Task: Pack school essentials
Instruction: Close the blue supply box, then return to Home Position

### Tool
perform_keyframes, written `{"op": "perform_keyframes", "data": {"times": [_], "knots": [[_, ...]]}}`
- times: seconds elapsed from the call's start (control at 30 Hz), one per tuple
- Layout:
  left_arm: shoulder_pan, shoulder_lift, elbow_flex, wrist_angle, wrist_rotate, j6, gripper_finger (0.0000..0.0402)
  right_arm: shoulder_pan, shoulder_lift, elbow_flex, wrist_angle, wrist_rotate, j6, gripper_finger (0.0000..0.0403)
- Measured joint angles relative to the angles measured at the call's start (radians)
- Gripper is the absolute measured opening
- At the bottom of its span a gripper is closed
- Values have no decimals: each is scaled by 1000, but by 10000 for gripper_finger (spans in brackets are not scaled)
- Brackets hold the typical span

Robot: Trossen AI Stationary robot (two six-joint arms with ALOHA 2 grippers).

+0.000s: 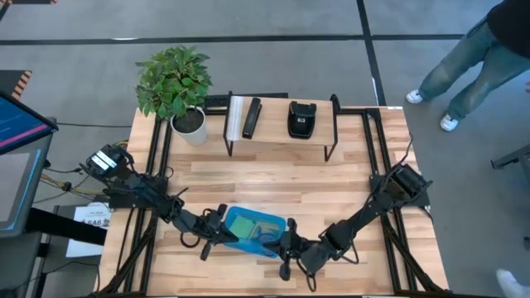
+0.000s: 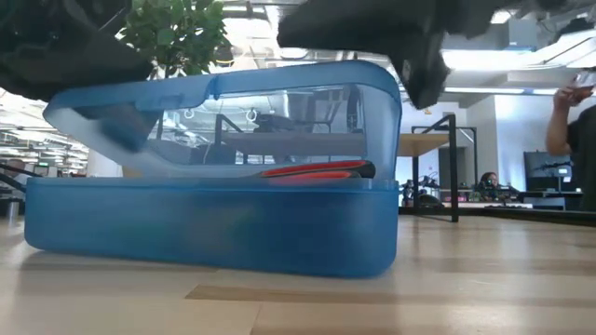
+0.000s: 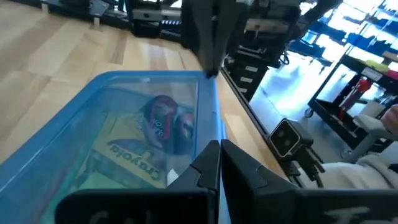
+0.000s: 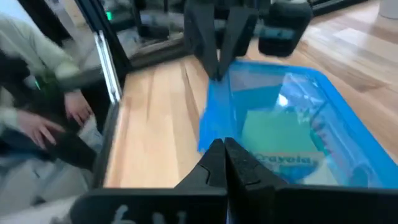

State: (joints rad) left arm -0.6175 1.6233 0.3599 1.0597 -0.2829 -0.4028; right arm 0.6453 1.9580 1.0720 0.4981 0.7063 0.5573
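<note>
At opposite ends of the blue case's lid, left gripper and right gripper are closed; wrist views reveal the crayon box inside.

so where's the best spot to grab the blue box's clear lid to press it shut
Probably the lid's short end edges, one pincer from each side: the left pincer and right pincer already sit at opposite ends of the blue box. The lid stands tilted ajar above the red-handled scissors, so a thin rim shows at each end.
</note>
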Motion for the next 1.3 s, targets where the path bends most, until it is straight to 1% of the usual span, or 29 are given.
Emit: {"op": "perform_keyframes", "data": {"times": [0.07,0.13,0.23,0.57,0.8,0.93,1.03,1.17,1.3], "knots": [[-3,0,0,-11,0,-5,0,-8,29,8,29,-12,39,3],[-6,-1,0,-13,3,-8,0,-13,51,-1,-4,-31,57,4],[-6,-2,0,-65,11,-9,0,-19,91,8,14,-58,90,3],[-6,-2,0,-163,6,-53,0,-25,93,8,-30,-76,124,4],[-6,-2,0,-225,2,-97,0,-31,89,9,-113,-83,201,4],[-6,-4,2,-242,-1,-115,0,-33,89,9,-117,-101,201,4],[-6,-4,1,-223,2,-111,0,-33,82,8,-120,-105,189,4],[-5,-20,-1,-169,17,-71,0,-33,46,4,-139,-121,136,6],[-5,-74,-1,-168,17,-33,0,-31,-16,5,-133,-119,82,7]]}}
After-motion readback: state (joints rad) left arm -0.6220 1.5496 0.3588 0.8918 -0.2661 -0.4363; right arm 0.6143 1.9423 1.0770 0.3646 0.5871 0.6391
